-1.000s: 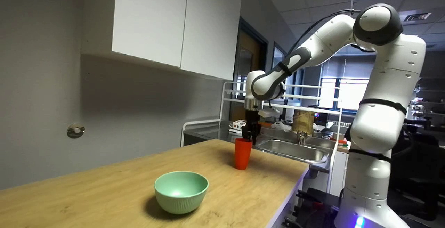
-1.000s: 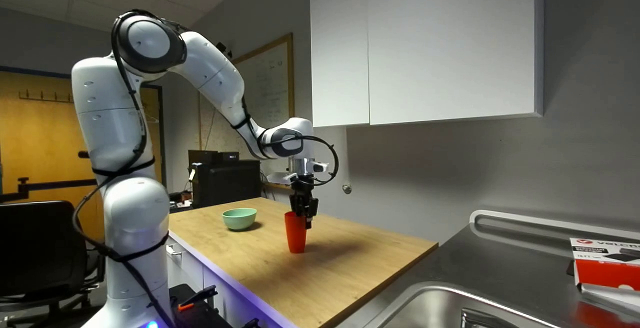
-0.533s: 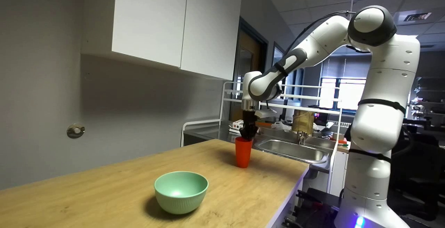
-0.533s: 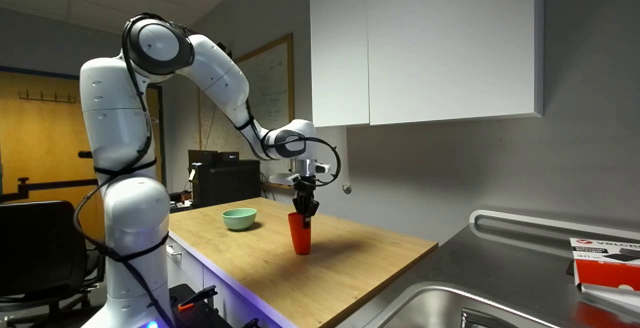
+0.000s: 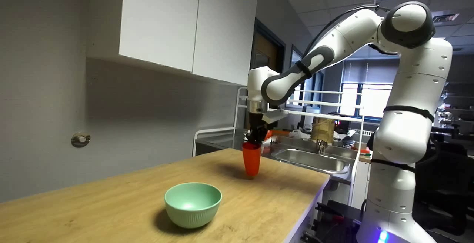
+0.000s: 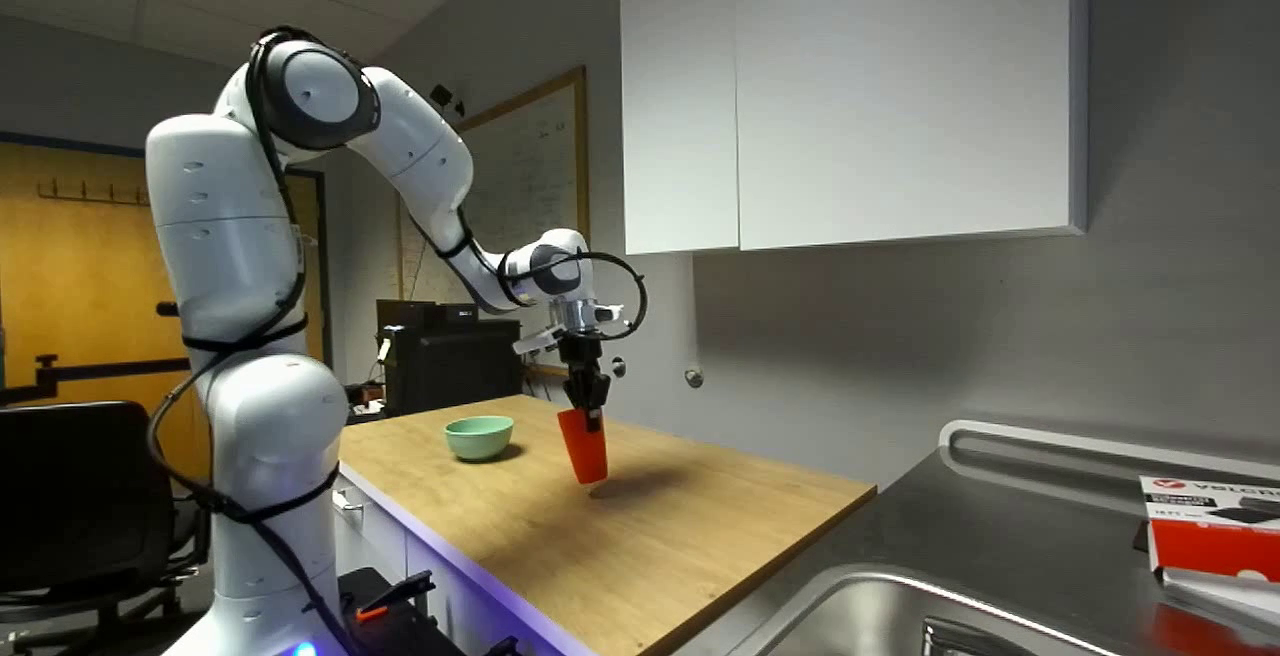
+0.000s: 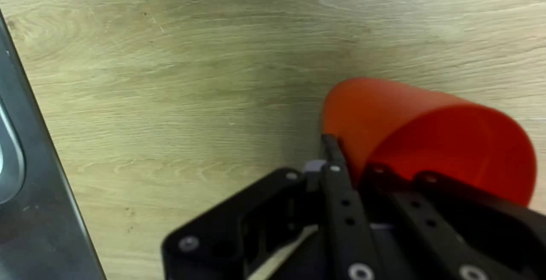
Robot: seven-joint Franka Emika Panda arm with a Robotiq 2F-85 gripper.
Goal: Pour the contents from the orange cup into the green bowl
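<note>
The table (image 6: 625,546) is lying under the gripper (image 6: 587,418); the bowl (image 5: 193,214) is standing well apart from it. Below, the cup (image 6: 584,454) is leaning, the gripper pinching only one side; that lopsided hold, slipping, could be causing an early spill.

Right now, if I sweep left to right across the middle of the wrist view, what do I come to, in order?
What looks like the sink's rim at the left edge, the dark counter, the wooden tabletop, the orange cup, then a bit of wooden tabletop again.
</note>
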